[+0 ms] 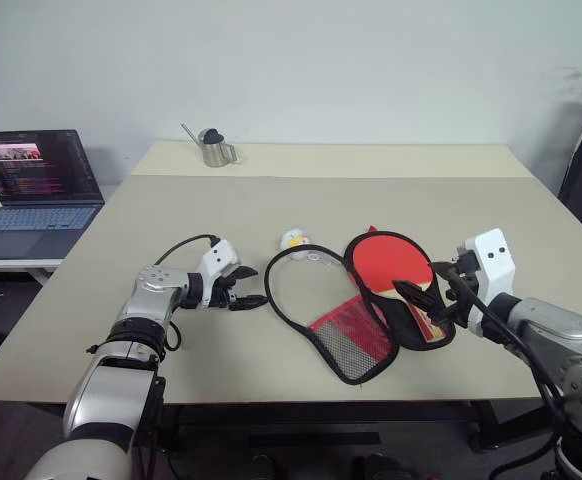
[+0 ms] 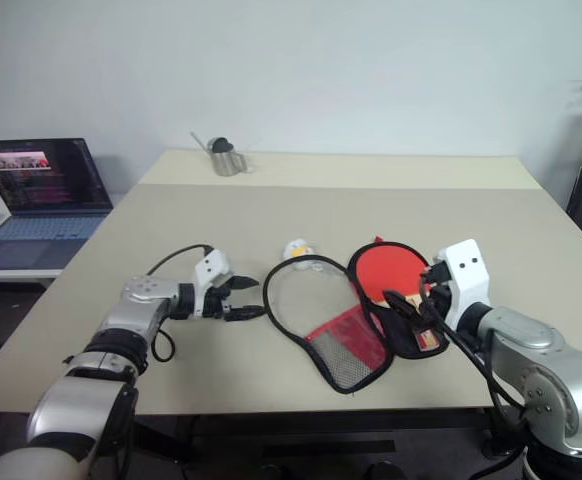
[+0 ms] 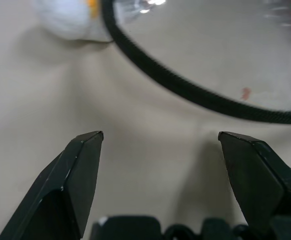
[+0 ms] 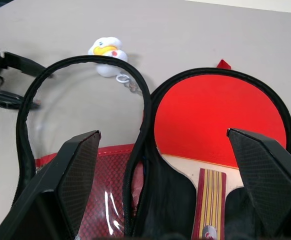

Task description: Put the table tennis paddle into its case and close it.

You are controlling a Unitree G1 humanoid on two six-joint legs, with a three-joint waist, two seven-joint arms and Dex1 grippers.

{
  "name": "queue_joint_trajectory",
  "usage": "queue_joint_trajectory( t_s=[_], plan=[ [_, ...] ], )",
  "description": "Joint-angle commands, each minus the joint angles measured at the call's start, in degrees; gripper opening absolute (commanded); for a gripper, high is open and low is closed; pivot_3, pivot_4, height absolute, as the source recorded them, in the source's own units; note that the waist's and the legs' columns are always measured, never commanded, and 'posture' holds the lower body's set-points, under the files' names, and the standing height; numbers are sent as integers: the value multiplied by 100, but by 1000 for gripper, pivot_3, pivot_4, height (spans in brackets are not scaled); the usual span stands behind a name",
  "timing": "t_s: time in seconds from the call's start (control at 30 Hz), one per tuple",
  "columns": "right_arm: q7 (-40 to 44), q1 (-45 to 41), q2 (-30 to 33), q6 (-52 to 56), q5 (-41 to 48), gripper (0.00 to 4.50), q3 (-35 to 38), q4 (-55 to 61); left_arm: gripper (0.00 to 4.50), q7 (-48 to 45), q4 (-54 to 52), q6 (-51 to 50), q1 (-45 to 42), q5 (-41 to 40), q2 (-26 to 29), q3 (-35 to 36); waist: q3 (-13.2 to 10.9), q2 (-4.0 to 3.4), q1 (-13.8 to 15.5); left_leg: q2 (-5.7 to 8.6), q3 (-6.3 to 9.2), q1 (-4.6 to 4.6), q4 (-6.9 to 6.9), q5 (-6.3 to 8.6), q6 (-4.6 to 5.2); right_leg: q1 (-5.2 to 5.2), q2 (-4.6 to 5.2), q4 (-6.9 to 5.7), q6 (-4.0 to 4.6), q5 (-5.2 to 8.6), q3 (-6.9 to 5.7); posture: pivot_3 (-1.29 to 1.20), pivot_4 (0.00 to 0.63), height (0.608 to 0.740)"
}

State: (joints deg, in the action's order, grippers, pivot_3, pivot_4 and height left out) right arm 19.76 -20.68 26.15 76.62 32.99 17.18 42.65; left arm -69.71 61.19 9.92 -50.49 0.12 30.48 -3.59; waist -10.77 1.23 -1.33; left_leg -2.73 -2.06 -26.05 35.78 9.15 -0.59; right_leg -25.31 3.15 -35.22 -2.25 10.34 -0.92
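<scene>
Paddle (image 1: 393, 260) just beyond open right claw (image 1: 426, 302)

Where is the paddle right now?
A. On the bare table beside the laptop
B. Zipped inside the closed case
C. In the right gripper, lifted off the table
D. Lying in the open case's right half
D: the paddle lies red face up in the right half of the open case, and both grippers are open and empty.

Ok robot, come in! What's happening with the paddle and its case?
Both pincers open, left, right. Paddle lying in the opened case, flap not closed. Duck keyring beside the rim.
</scene>
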Motion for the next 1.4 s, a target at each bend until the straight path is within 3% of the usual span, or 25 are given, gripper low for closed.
queue_joint_trajectory(
  t_s=[0.03,0.27,0.6,0.93,1.17,1.4],
  plan=[
    [20,12,97,-158,173,4442,280,267,4047,-64,-174,24,-84,-70,-153,7,0,0,1,0,0,0,0,0,0,0,0,0,0,0,0,0,150,740],
    [47,88,165,-163,461,4442,611,431,4047,-209,-644,-195,-176,-363,-795,55,0,1,15,2,0,0,2,0,0,3,0,0,-2,-1,1,0,150,740],
    [190,366,602,-68,1156,4442,1620,484,4047,-263,-3417,-1860,-30,-1426,-2016,-177,0,2,125,5,0,-3,9,-1,1,8,-3,3,-4,-1,9,0,150,740],
    [-5,715,886,-178,1272,4442,2079,437,4047,614,-2355,-987,-409,-1096,-2744,-308,0,2,112,10,9,7,23,-1,3,15,-9,5,-13,-6,14,0,150,740],
    [-120,941,875,-273,1268,4442,1956,349,4047,495,-2007,-700,-599,-1214,-2613,-146,0,2,117,12,8,5,22,-1,2,18,-9,12,-14,-7,16,0,150,740],
    [-100,984,1007,-607,942,4442,1379,-452,4047,-308,-2234,-738,-520,-1209,-1578,-142,0,1,101,10,9,6,15,0,3,15,-10,11,-14,-8,15,0,150,740]
  ],
)
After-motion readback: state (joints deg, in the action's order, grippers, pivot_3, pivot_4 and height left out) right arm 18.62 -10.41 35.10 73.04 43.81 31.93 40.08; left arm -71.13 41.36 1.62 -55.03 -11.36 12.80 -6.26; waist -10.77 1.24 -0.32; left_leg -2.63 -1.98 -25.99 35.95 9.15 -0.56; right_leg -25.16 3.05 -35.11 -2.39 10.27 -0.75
